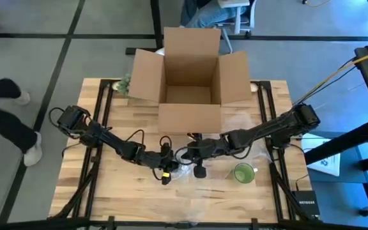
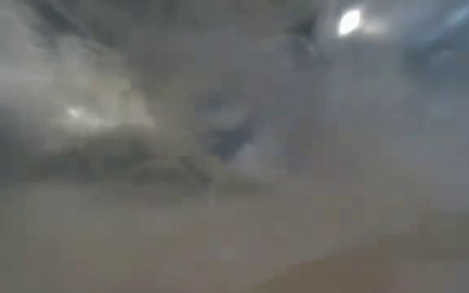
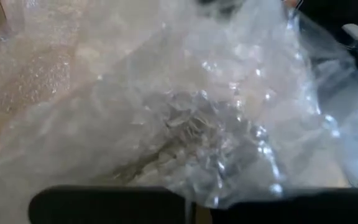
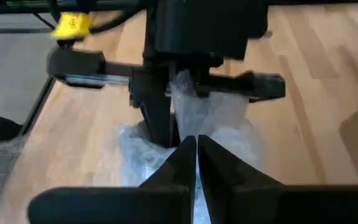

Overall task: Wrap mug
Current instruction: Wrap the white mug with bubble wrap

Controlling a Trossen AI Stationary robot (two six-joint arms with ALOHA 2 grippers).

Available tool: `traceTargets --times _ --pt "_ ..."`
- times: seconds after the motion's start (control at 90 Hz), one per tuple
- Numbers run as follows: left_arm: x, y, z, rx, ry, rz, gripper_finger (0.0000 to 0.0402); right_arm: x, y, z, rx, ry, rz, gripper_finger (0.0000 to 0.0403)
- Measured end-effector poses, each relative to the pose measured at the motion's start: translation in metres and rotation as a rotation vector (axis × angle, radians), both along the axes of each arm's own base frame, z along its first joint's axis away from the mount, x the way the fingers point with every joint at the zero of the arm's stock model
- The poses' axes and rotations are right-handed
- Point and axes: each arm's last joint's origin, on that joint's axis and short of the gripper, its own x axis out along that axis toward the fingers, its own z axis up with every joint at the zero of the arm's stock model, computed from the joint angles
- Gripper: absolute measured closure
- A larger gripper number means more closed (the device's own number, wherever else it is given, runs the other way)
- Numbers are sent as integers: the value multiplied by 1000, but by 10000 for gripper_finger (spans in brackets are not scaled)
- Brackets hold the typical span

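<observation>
Grey floor is surrounding your wooden worktop (image 1: pixel 107 191), and a person's dark-trousered leg (image 1: pixel 5 121) is showing beside its left edge. An open cardboard box (image 1: pixel 189 80) is sitting at the worktop's far side.

Both of your arms are reaching in toward the middle of the worktop, just in front of the box, where a crumpled sheet of clear bubble wrap (image 1: pixel 183 167) is lying. Your left gripper (image 1: pixel 166 174) is sitting at the wrap's left side; in its wrist view the plastic (image 3: pixel 191 118) is filling nearly everything ahead of it, and I cannot tell how far its fingers are parted. Your right gripper (image 1: pixel 199 167) is meeting it from the other side, and its fingers (image 4: pixel 213 165) are pressing together with a fold of the wrap pinched between them.

A green mug (image 1: pixel 244 173) is standing upright on the worktop to the right of the wrap, apart from it and in front of the right arm's forearm, uncovered.

Your low view is showing only blur.
</observation>
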Motion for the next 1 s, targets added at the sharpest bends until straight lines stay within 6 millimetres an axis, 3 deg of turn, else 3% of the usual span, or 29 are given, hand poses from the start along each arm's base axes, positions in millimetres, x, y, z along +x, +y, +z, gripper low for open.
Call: traceTargets --times 0.189,0.444,0.578,1.0 --pt "0 0 1 3 -3 -8 402 3 1 -16 -28 59 -7 400" --pt "0 -3 1 -15 -7 -30 402 13 4 -11 -12 16 -6 400" --pt "1 -3 4 -24 -26 -31 402 14 9 -32 -7 123 31 400" --pt "12 -12 24 -26 -50 -114 402 -2 28 -40 -25 238 81 400"
